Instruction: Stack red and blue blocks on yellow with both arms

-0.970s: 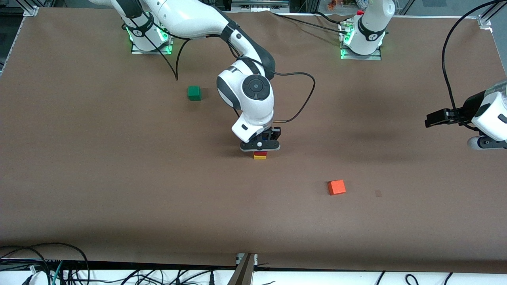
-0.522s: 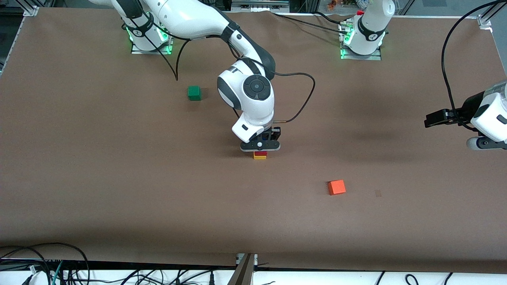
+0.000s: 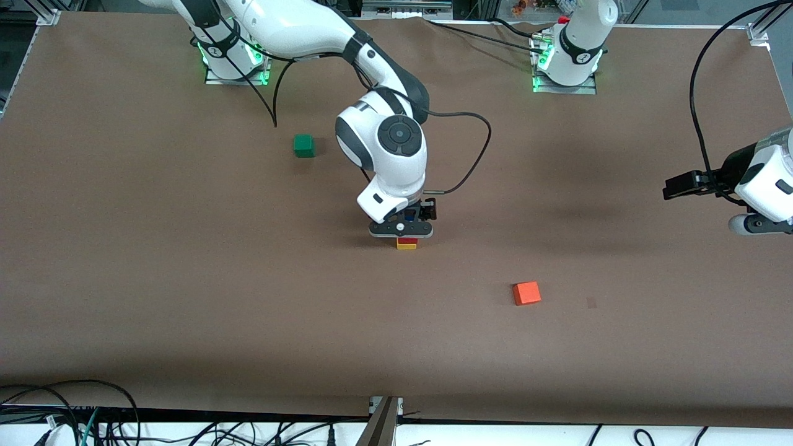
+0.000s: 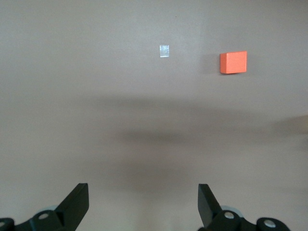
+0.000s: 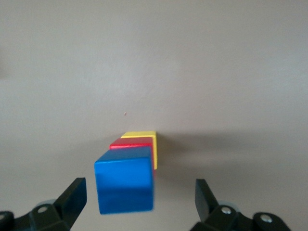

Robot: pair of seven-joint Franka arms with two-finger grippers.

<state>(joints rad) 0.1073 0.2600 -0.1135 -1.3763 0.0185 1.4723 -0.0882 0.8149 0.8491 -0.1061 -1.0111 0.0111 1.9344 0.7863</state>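
Observation:
A small stack stands mid-table: the yellow cube [image 3: 406, 246] at the bottom, the red block [image 3: 406, 240] on it. In the right wrist view the blue block [image 5: 125, 179] tops the red block [image 5: 132, 143] and the yellow cube [image 5: 144, 135]. My right gripper [image 3: 403, 235] hangs just over the stack, open, its fingers [image 5: 74, 192] apart on either side of the blue block and not touching it. From the front its hand hides the blue block. My left gripper [image 3: 748, 225] waits above the table at the left arm's end, open [image 4: 143, 198] with nothing between its fingers.
An orange-red cube [image 3: 526, 293] lies nearer to the front camera than the stack, toward the left arm's end; it also shows as the orange-red cube [image 4: 233, 62] in the left wrist view. A green cube [image 3: 303, 145] sits farther back toward the right arm's base. Cables trail from both arms.
My right gripper has opened and let go of the blue block, and its hand has risen slightly above the stack. The left arm has barely moved.

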